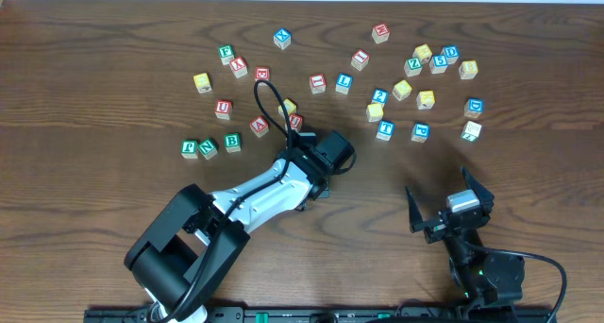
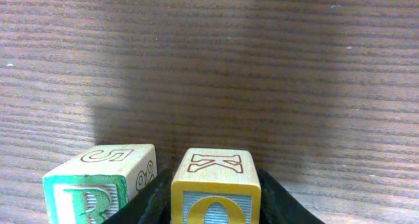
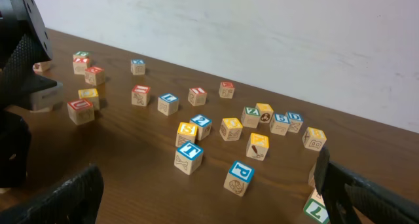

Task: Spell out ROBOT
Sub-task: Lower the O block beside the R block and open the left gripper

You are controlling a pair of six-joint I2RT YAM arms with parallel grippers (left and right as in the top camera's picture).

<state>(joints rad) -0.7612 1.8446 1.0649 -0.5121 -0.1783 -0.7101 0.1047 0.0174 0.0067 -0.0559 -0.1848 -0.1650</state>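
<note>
Left pincer: The left pincer (image 2: 216,207) sat low on the desk. Its black fingers (image 2: 152,203) were close against both sides of a small wooden cube. Whether they were pressing it or standing just loose of it could not be told.
O cube: The yellow-framed wooden cube (image 2: 216,185) between those fingers stood upright on the desk. It had a yellow O on its near face and an outlined K on top.
R cube: The green-lettered R cube (image 2: 98,188) stood just left of it in the wrist view, turned slightly, with a 5 on top. One finger was between the two cubes.
Desk: The dark brown wood-grain desk (image 2: 262,67) lay in shadow beyond the pair.
Left arm: Seen from overhead, the white and black left arm (image 1: 264,186) reached from the near edge toward the middle of the desk. Its wrist hid both cubes.
B cube: The green-lettered B cube (image 1: 231,142) ended a short row with the green F cube (image 1: 189,148) and the green N cube (image 1: 208,149), left of the wrist.
T cube: The blue-lettered T cube (image 1: 385,129) lay right of the wrist, near another blue-faced cube (image 1: 420,131).
Second O: Several loose yellow-faced cubes (image 1: 403,90) lay scattered farther back, their letters too small to read.
Right pincer: The right pincer (image 1: 440,191) was at the near right of the desk. Its jaws were spread wide with nothing between them, well apart from every cube.
</note>
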